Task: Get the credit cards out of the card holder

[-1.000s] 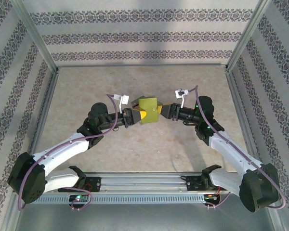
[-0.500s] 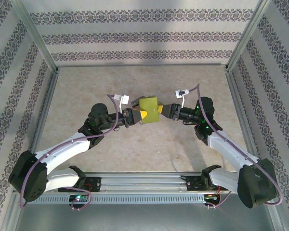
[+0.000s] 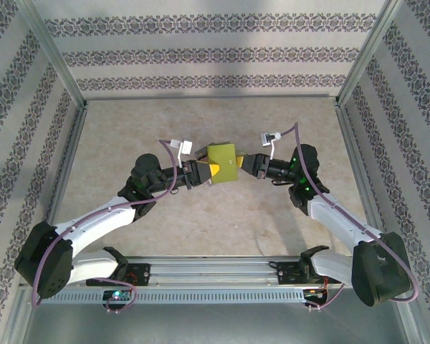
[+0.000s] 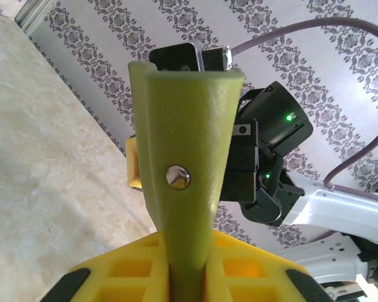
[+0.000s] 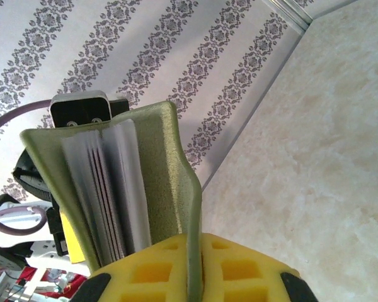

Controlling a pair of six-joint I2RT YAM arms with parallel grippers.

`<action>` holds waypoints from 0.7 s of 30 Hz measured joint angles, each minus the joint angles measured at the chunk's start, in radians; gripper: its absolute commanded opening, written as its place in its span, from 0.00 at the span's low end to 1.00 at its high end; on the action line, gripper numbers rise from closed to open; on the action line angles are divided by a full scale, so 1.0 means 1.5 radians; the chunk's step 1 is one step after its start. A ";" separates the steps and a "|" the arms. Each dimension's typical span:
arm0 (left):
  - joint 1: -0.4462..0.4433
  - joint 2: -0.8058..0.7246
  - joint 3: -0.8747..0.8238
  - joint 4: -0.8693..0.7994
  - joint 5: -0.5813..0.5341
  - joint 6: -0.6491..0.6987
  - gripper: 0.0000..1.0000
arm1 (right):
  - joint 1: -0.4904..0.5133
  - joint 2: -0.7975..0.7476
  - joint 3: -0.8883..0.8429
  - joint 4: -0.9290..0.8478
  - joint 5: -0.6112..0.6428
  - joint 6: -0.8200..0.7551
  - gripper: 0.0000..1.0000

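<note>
Left hand (image 3: 209, 170) slightly open on left edge of green card holder (image 3: 223, 162). Card holder held up between both hands, over middle of table (image 3: 222, 215). Right hand (image 3: 245, 165) squeezed tight on right edge. Grey sleeves (image 5: 107, 189) peek out.

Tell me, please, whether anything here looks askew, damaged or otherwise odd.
Nothing is spilled or damaged. The olive-green folding card holder is held between the left fingers and right fingers; its outer flap bows sideways, and the pale plastic sleeves fan open.
</note>
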 measured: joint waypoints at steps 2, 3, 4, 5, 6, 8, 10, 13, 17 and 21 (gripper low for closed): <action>0.000 0.005 -0.003 0.001 -0.010 -0.002 0.46 | 0.004 -0.001 0.000 -0.007 -0.005 -0.003 0.00; 0.000 0.008 -0.008 0.001 -0.016 -0.002 0.49 | 0.006 -0.001 0.000 -0.014 -0.008 -0.005 0.00; 0.000 0.010 -0.014 0.001 -0.022 -0.002 0.50 | 0.009 -0.002 0.000 -0.019 -0.008 -0.005 0.00; 0.000 0.012 -0.021 0.000 -0.027 -0.002 0.52 | 0.010 -0.002 0.000 -0.027 -0.008 -0.007 0.00; 0.000 0.013 -0.031 0.000 -0.034 -0.002 0.53 | 0.010 -0.002 -0.002 -0.031 -0.009 -0.009 0.00; 0.000 0.017 -0.050 0.000 -0.045 -0.004 0.56 | 0.015 -0.002 -0.010 -0.042 -0.007 -0.016 0.00; 0.000 0.022 -0.067 0.001 -0.053 -0.004 0.60 | 0.021 -0.001 -0.021 -0.055 -0.001 -0.023 0.00; 0.000 0.027 -0.094 0.001 -0.070 -0.007 0.67 | 0.033 0.007 -0.036 -0.078 0.015 -0.036 0.00; 0.000 0.039 -0.122 0.002 -0.092 -0.008 0.69 | 0.043 0.035 -0.052 -0.094 0.039 -0.051 0.00; 0.000 0.071 -0.151 0.012 -0.108 -0.009 0.70 | 0.055 0.089 -0.067 -0.103 0.057 -0.066 0.00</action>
